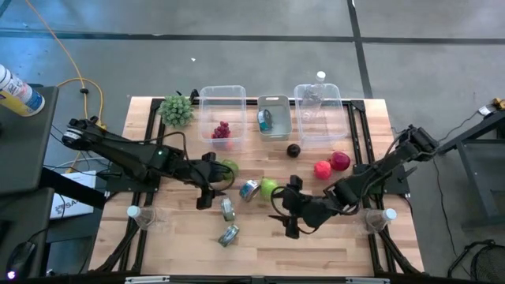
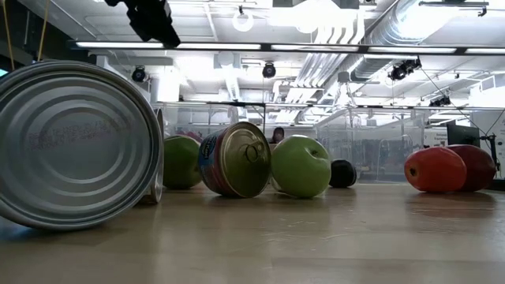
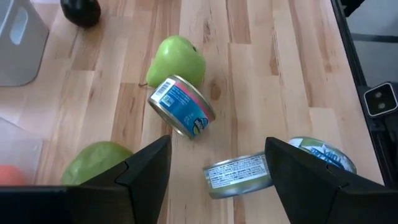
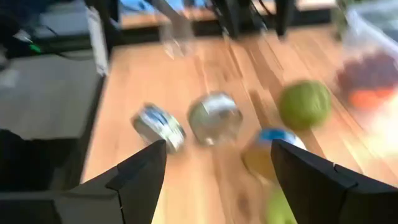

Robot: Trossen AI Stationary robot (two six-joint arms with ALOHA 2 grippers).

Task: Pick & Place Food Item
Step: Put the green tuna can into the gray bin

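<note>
- Wooden slatted worktop [image 1: 331, 237] carries scattered food; two clear plastic bins [image 1: 222, 102] and a grey one sit along the far edge, one with dark grapes and something red inside.
- Left claw [image 1: 207, 192] hovers well above the worktop centre-left, fingers apart, nothing between them.
- In the left wrist view, a flat round tin with white-green label [image 3: 239, 174] lies on its side just ahead between the fingers; a second tin [image 3: 323, 155] sits partly hidden behind one finger.
- Farther ahead, a pink-and-blue labelled can [image 3: 181, 107] is tipped against a green pear [image 3: 180, 57], touching or nearly so.
- A green apple [image 1: 230, 167] sits just beside the left claw.
- Right claw [image 1: 289, 214] hovers centre-right, fingers apart, empty; its wrist view is blurred.
- Two red fruits [image 1: 331, 164] and a small dark round fruit [image 1: 293, 150] lie near the bins, untouched.
- Step, as a judgement: approach phase, no item gripped yet; which food item is the target cannot be told.
- Next move likely calls for the left claw to drop and centre on the nearest tin, then close; risk is the round tin rolling away.
</note>
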